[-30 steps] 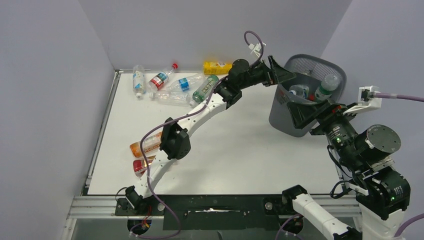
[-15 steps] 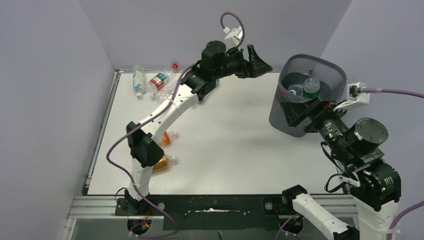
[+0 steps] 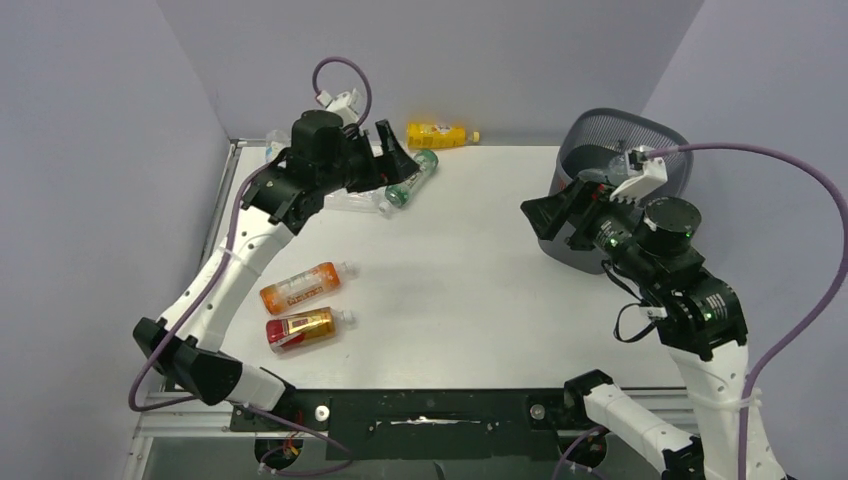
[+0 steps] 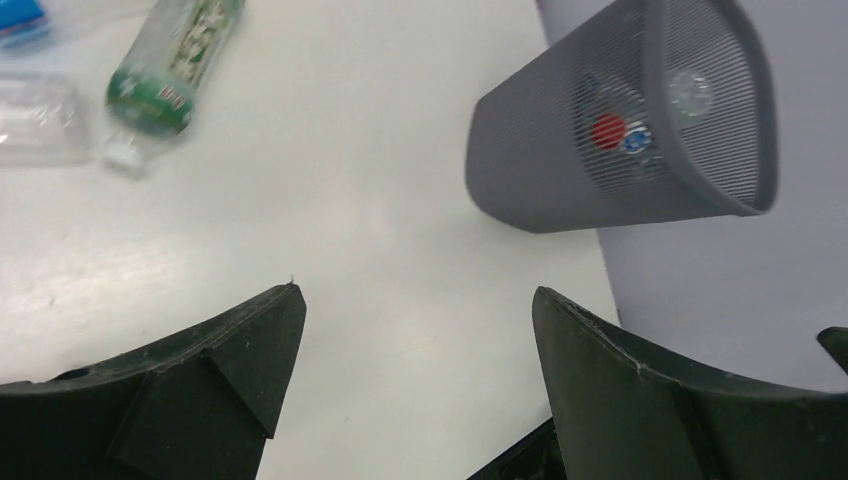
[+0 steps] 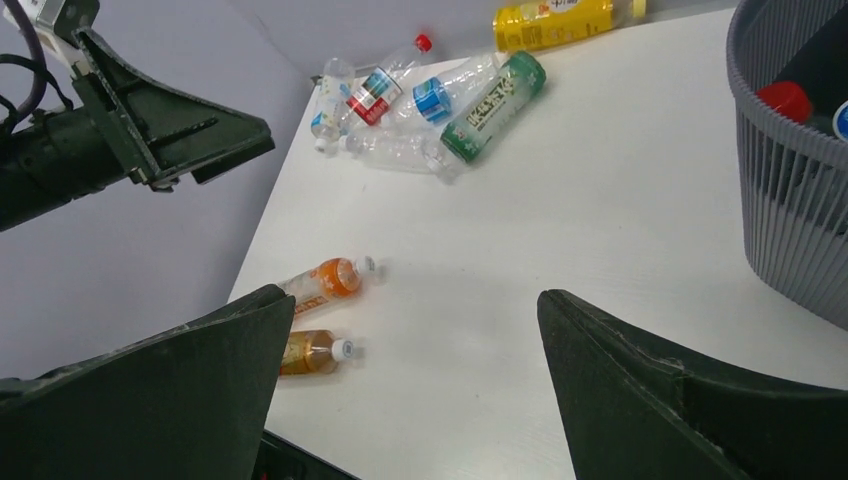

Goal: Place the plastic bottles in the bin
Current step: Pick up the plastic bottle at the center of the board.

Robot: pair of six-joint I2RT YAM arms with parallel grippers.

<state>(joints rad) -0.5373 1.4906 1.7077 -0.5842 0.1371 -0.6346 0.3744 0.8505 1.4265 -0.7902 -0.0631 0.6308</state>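
The dark grey mesh bin (image 3: 560, 238) stands at the far right and holds several bottles, one with a red cap (image 5: 785, 100); it also shows in the left wrist view (image 4: 600, 150). On the table lie a yellow bottle (image 3: 436, 134), a green-label bottle (image 3: 412, 178), an orange bottle (image 3: 300, 286) and an amber bottle (image 3: 300, 329). Red-label (image 5: 385, 78), blue-label (image 5: 440, 95) and clear (image 5: 390, 150) bottles lie at the far left. My left gripper (image 3: 392, 155) hangs open and empty above this cluster. My right gripper (image 3: 535, 220) is open and empty, just left of the bin.
Grey walls close in the table on the left, back and right. The white table (image 3: 460, 290) ends at a metal rail along the near edge. The left arm's links stretch over the table's left side to the left of the orange and amber bottles.
My left arm has swung from beside the bin leftward to above the far-left bottle cluster. My right gripper has moved slightly left and down beside the bin.
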